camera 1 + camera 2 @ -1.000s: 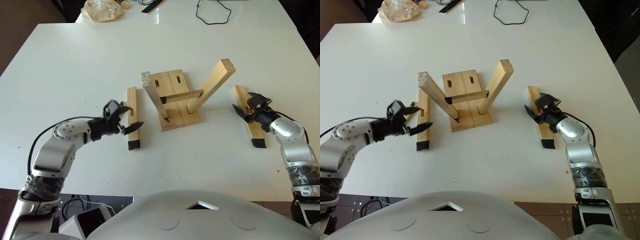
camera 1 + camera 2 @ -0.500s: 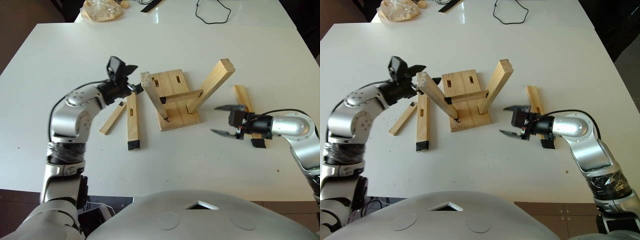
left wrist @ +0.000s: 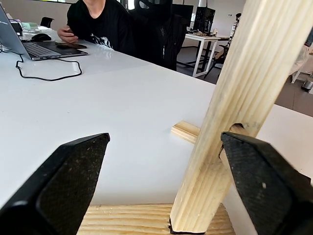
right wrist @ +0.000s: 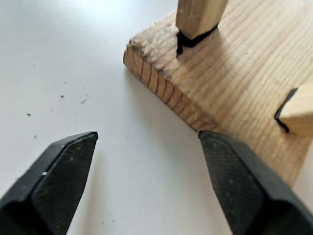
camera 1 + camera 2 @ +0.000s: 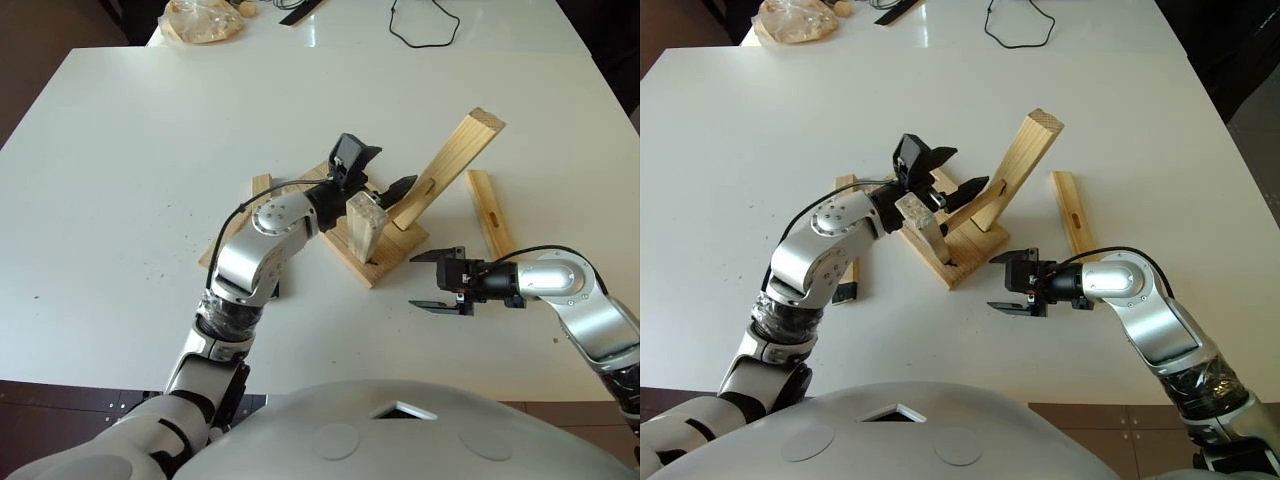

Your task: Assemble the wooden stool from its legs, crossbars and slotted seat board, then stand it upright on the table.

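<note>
Left wrist view: tilted pale wooden leg [image 3: 244,98] between my left gripper's [image 3: 165,138] open fingers. Head view adds my right gripper [image 5: 432,280], fingers apart, beside the slotted wooden seat board [image 5: 390,262] on the white surface [image 5: 150,150]; two legs [image 5: 365,225] standing, two loose legs [image 5: 490,222].

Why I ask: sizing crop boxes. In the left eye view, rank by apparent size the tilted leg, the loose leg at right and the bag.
1. Tilted leg, clearly largest.
2. Loose leg and bag: about alike; the bag is farther off and cut by the edge, so unranked.
</note>
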Available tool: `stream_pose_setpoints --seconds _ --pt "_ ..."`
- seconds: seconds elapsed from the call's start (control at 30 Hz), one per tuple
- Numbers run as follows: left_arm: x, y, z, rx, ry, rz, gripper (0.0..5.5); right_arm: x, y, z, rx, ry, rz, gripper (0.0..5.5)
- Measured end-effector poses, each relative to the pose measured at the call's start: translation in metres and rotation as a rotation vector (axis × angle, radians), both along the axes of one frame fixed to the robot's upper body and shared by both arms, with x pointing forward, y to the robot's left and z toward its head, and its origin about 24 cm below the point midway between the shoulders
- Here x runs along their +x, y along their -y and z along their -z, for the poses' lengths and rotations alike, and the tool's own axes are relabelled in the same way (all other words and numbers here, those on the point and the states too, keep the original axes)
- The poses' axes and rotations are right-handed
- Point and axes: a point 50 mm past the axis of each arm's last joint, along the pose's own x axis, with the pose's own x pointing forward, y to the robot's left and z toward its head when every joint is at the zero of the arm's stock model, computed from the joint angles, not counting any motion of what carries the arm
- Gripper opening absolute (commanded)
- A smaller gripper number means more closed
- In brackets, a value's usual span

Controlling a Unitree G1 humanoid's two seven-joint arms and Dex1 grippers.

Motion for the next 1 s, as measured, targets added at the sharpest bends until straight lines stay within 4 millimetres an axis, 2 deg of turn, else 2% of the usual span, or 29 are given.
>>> stream_pose_setpoints --seconds 0.13,0.3,0.37,0.5,0.67,0.8,1.0 --pt "0.003 -0.019 0.003 0.058 0.047 -0.006 4.23 -0.008 -0.006 -0.012 0.098 -0.054 -0.044 3.81" --pt "0.02 -0.078 0.005 0.254 0.171 -0.083 4.23 -0.017 -0.021 -0.031 0.264 -0.104 -0.072 3.81" --pt "0.022 -0.088 0.008 0.338 0.225 -0.09 4.23 -0.017 -0.022 -0.036 0.289 -0.107 -0.071 3.81" --pt "0.003 -0.068 0.026 0.297 0.212 -0.013 4.23 -0.014 -0.03 -0.035 0.302 -0.093 -0.056 3.81" --pt "-0.015 -0.05 0.03 0.258 0.216 0.061 4.23 -0.011 -0.032 -0.022 0.253 -0.09 -0.017 3.81" --pt "-0.02 -0.044 0.033 0.269 0.206 0.083 4.23 -0.011 -0.035 -0.019 0.236 -0.089 -0.027 3.81" --pt "-0.023 -0.018 0.042 0.222 0.154 0.105 4.23 -0.006 -0.03 -0.011 0.198 -0.085 0.021 3.81"
